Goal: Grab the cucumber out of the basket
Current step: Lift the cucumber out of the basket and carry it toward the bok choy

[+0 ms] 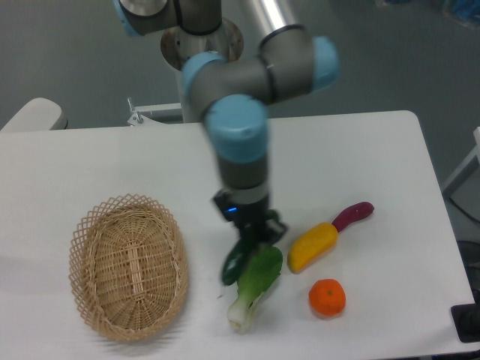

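Arm: the grey UR5e arm with pale blue joint caps (238,127) reaches down from the far edge of the white table (390,165) and points its wrist straight at the tabletop, near the middle.
Gripper: the black two-finger gripper (255,238) is raised well above the table, right over the vegetables, and its fingers are clenched around the upper end of the cucumber.
Cucumber: the slim, dark green, glossy cucumber (234,264) hangs tilted from the gripper, lower tip slanting toward the basket side; it is outside the basket, and whether that tip touches the table I cannot tell.
Basket: the oval, light tan woven wicker basket with a looped lattice rim (79,251) sits by the table's near-left corner, well apart from the cucumber.
Bok choy: the leafy green bok choy with a white stem (253,289) lies just beside the cucumber, leaves under the gripper.
Others: a yellow vegetable (313,246), a purple eggplant (352,215) touching its far end, and an orange fruit (327,297) near the front edge.
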{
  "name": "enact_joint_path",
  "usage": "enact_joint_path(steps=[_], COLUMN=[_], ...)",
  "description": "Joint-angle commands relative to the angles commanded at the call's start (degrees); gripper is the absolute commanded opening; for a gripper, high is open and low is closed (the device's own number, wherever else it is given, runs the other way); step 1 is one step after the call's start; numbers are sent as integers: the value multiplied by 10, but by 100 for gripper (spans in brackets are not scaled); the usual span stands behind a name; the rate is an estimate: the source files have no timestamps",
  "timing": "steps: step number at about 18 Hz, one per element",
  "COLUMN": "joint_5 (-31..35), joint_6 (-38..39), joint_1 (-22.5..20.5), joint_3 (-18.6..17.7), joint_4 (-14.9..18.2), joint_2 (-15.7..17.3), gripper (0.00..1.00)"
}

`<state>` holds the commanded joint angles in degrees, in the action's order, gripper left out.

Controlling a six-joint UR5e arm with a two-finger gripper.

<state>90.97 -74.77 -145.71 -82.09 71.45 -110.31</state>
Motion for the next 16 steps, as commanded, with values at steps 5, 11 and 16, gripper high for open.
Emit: enact_joint_path(steps=[5,11,16], joint_5=[3,0,-1], joint_6=[-80,-106,-107], joint_1=[-46,-62,-63], joint_3=[1,2,2], joint_4=[7,2,2], joint_2=[4,-2,-1], gripper=[21,21,21])
